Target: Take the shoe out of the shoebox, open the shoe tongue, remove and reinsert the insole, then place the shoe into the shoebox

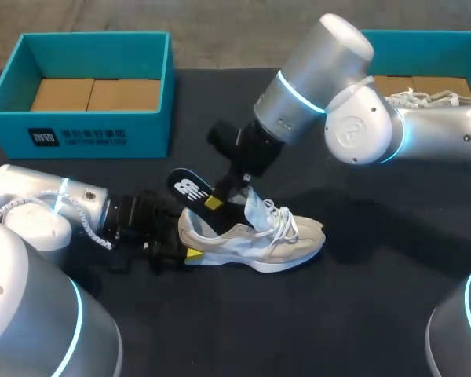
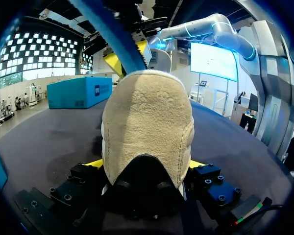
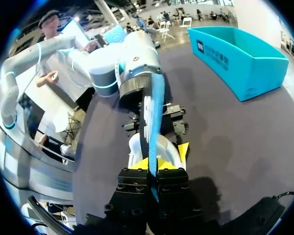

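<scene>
Black cloth covers the tabletop. Toward its near left corner the left gripper is clamped on the heel of the shoe, one yellow tip on each side of the heel counter in its own wrist view. The shoe stands upright on its sole about the middle of the tabletop, toe toward the right edge.

Just above the collar, the right gripper pinches the insole narrowly between its tips. The insole slants up and away toward the left edge, its front part inside the shoe.

I judge this to be the insole step, though whether it is coming out or going back in cannot be told. Either way, the left grip should hold the heel flat and firm. The right should move the insole along the shoe's length, toe end low and centred in the opening, so it neither buckles nor snags the tongue and laces.

Along the far edge stand two teal boxes: the left shoebox, and the right shoebox with a second shoe in it.

The right arm hides much of that box. The shoe's inside, the insole's lower end and the tongue's position are hard to make out. The left gripper's far finger is hidden behind the heel in the head view.
</scene>
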You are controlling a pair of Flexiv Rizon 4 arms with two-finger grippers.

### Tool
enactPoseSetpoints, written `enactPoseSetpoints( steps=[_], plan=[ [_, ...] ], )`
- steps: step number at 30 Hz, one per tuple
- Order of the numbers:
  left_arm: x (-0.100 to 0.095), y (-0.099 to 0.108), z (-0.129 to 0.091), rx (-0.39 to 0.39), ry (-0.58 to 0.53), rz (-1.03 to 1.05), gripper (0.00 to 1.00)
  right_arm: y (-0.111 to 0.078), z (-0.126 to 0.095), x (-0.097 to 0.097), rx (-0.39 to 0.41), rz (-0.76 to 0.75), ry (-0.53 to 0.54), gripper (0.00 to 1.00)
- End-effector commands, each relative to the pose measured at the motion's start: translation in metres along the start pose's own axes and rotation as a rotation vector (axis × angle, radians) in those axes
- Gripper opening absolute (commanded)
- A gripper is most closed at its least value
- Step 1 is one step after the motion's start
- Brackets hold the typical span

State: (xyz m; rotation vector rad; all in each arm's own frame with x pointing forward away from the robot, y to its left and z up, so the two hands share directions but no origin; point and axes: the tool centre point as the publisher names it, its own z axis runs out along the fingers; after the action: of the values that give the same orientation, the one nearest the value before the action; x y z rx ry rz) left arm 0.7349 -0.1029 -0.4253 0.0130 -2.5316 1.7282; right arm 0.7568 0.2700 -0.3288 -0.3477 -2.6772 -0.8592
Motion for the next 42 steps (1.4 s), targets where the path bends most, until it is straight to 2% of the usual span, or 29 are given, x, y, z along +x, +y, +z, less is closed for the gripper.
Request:
enactPoseSetpoints(
  steps=[1, 5, 16, 20, 42],
  plan=[
    [0.001, 0.002, 0.001, -0.001, -0.001, 0.0, 0.0, 0.006, -0.003, -0.002, -0.01, 0.014, -0.015, 0.0],
    [0.001, 0.002, 0.001, -0.001, -0.001, 0.0, 0.0, 0.017, -0.012, -0.001, -0.062, 0.026, -0.043, 0.0],
    [0.001, 0.002, 0.001, -0.001, -0.001, 0.0, 0.0, 0.065, -0.051, 0.009, -0.195, -0.008, -0.131, 0.0],
    [0.001, 0.002, 0.001, -0.001, -0.001, 0.0, 0.0, 0.084, -0.066, 0.011, -0.222, -0.029, -0.179, 0.0],
    [0.001, 0.002, 0.001, -0.001, -0.001, 0.0, 0.0, 0.084, -0.066, 0.011, -0.222, -0.029, -0.179, 0.0]
  ],
)
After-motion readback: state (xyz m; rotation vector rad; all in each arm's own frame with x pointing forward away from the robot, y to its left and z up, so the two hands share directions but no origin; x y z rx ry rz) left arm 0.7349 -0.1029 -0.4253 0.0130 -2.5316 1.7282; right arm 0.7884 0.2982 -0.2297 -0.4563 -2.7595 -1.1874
